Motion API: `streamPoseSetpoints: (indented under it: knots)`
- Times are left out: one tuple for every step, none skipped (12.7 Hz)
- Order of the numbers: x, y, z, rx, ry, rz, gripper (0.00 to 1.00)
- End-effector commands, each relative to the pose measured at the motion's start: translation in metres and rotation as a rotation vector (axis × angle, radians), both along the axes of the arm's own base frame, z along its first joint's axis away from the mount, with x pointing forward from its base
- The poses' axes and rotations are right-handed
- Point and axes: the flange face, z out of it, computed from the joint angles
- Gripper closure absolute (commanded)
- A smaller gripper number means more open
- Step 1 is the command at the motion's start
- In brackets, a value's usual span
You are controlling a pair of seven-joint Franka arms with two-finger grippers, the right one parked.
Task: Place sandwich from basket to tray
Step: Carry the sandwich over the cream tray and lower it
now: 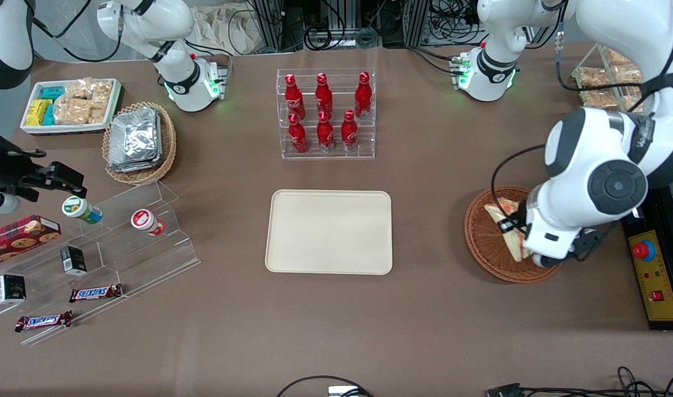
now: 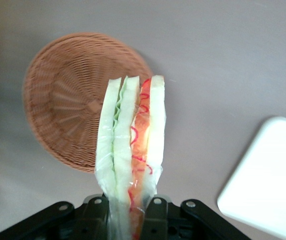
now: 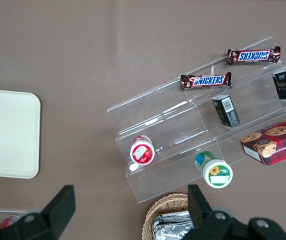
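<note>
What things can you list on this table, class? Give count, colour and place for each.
sandwich: 1, white with red and green filling, held above the basket
basket: 1, brown, toward the working arm's end
tray: 1, cream, mid-table
bottles: 6, red, in a clear rack farther from the camera than the tray
foil packets: a stack, silver, in a second basket toward the parked arm's end
Snickers: 2, brown, on a clear stand
hand: 1, black, shut on the sandwich over the basket

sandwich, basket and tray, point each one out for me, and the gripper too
sandwich (image 2: 133,150), left wrist view, filling edge.
basket (image 2: 63,110), left wrist view, woven floor.
tray (image 1: 329,231), front view, bare middle.
gripper (image 2: 132,212), left wrist view, clamping the sandwich.
</note>
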Motion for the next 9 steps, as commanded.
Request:
streamPoseSetpoints:
  knots:
    - [-0.012,-0.070,-0.009,-0.070,0.034,-0.213,1.00]
    - [-0.015,-0.101,-0.024,-0.097,0.043,-0.253,1.00]
    - [-0.018,-0.130,-0.044,-0.107,0.056,-0.296,1.00]
    - [-0.026,-0.162,-0.064,-0.108,0.056,-0.345,1.00]
    - [-0.026,-0.182,-0.084,-0.126,0.036,-0.363,1.00]
    - [-0.019,-0.189,-0.103,-0.154,0.016,-0.346,1.00]
    - [-0.014,-0.197,-0.120,-0.185,0.000,-0.333,1.00]
    - [-0.022,-0.218,-0.137,-0.189,0.001,-0.338,1.00]
    - [-0.030,-0.235,-0.155,-0.183,0.005,-0.336,1.00]
